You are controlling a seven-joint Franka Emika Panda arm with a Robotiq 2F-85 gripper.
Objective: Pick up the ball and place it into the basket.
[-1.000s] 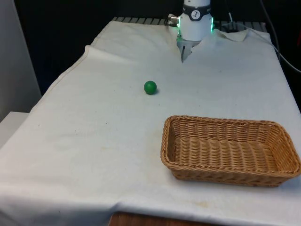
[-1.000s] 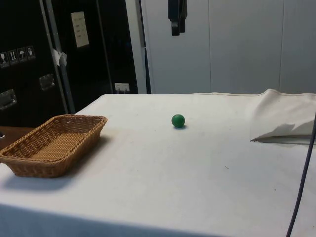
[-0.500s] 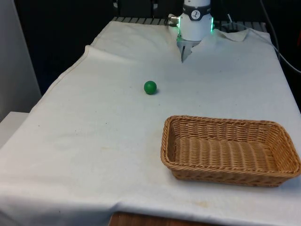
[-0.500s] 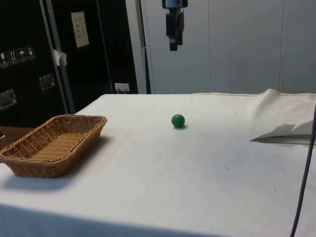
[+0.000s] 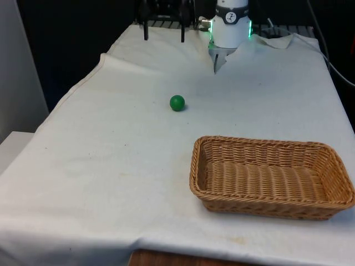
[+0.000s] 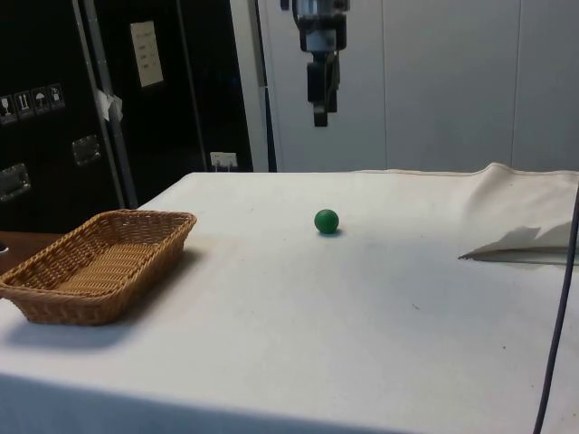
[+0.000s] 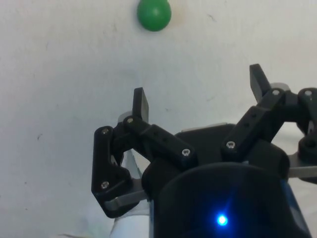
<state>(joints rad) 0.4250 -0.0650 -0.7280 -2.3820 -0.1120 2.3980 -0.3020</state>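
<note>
Basket holds nothing — ball on cloth, gripper spread, unladen.

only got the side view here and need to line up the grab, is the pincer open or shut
Observer: Open. In the wrist view the pincer has its two fingers spread wide with bare cloth between them.
Operator: is it right over the ball
Observer: Nearly. In the side view the pincer sits roughly over the green ball, high above the cloth.
Operator: anything in the basket already
Observer: Nothing; the front view looks into the wicker basket and shows bare weave.
</note>
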